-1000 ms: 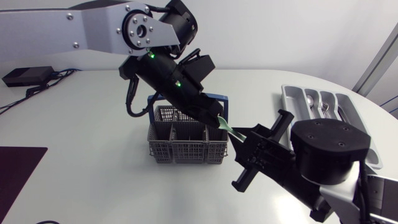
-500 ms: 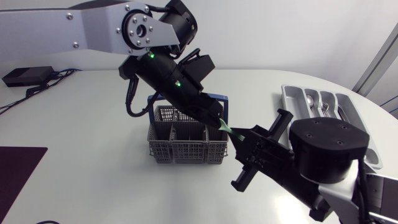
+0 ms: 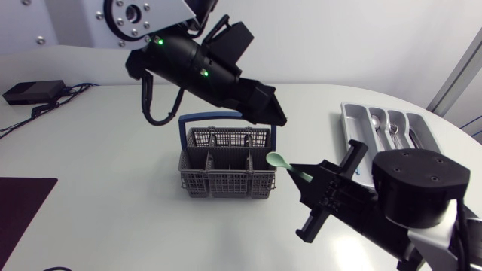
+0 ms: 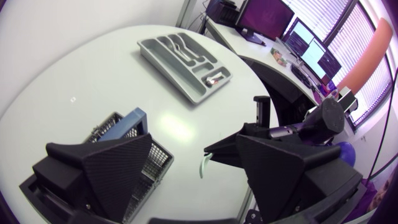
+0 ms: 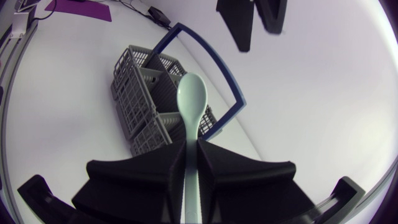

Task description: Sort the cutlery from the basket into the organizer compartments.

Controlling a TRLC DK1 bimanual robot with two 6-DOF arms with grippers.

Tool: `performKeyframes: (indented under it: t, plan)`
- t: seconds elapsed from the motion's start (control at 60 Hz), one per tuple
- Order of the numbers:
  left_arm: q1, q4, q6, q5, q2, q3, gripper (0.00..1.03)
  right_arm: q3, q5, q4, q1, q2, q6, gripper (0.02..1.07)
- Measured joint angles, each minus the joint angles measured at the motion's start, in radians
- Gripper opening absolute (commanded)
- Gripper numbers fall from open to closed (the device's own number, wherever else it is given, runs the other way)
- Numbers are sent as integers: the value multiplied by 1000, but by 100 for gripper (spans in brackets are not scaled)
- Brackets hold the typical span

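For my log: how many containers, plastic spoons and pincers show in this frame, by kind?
Containers: 2, the basket and the organizer
Plastic spoons: 1, the pale green spoon, clamped in the right pincer
Pincers: 2, that one and the left pincer, which is open
Total: 5
The metal cutlery in the organizer is too small to count.
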Motion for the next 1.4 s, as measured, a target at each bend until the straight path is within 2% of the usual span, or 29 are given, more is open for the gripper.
performKeyframes:
  t: [0.183,0.4,0.683,0.917,1.017,1.4]
  plan:
    - [18,82,3,-120,-46,-62,99,-10,-172,-132,-164,-85,-16,10]
    - [18,243,31,-314,-109,-224,99,-3,-480,-317,-482,-113,-135,10]
    - [18,365,70,-509,-178,-369,99,56,-673,-424,-768,1,-369,10]
    - [30,426,107,-615,-251,-459,99,142,-787,-499,-1015,199,-587,10]
    - [46,446,117,-629,-275,-486,99,206,-813,-560,-1108,302,-684,10]
    - [111,484,133,-692,-298,-557,99,513,-811,-717,-1393,665,-995,10]
